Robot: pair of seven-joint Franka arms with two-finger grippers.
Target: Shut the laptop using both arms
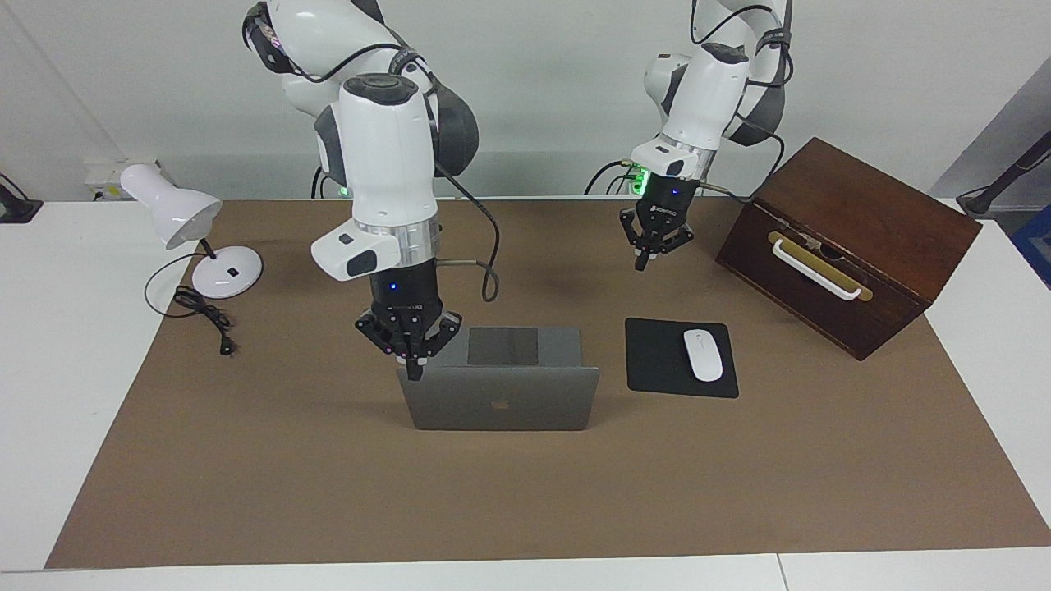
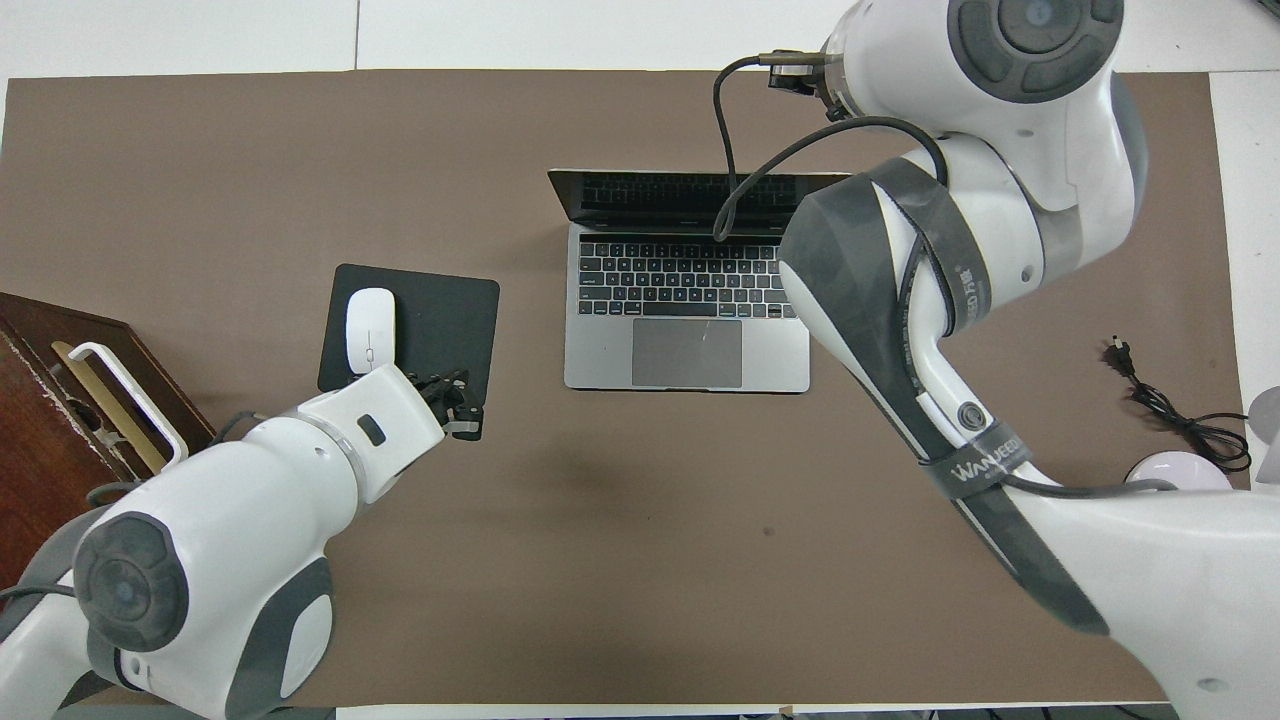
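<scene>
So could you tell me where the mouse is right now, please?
The mouse lies on the black pad, beside the open laptop toward the left arm's end of the table, with the wooden box nearer the robots.

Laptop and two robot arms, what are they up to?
They are getting ready to shut the laptop, which is still open with its lid standing up. The right tool, fingers shut, is at the lid's top corner nearest the lamp. The left tool, also shut, hangs in the air, holding nothing. The mouse lies on its black pad.
</scene>
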